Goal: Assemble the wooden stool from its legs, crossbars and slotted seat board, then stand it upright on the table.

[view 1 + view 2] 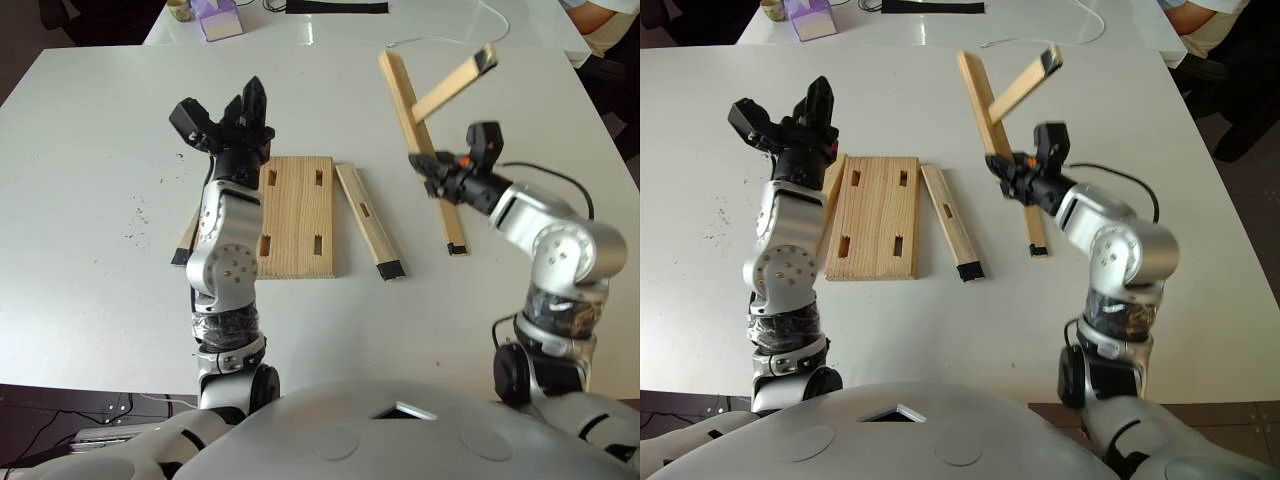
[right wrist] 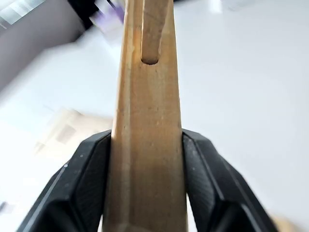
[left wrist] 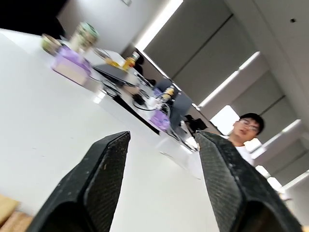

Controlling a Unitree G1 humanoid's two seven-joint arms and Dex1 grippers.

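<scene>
Clamping a leg (image 1: pixel 403 95) with crossbar (image 1: pixel 455 80) slotted in, right gripper (image 1: pixel 437 168) over table (image 1: pixel 100 250) right side, left gripper (image 1: pixel 225 118) jaws wide above seat board (image 1: pixel 300 215), second leg (image 1: pixel 368 220) just beside board

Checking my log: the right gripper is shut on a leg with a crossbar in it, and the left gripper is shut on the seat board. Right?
No. The left gripper is open and empty, as the left wrist view shows; the seat board lies ungripped. The right gripper is shut on the leg with its crossbar.
</scene>
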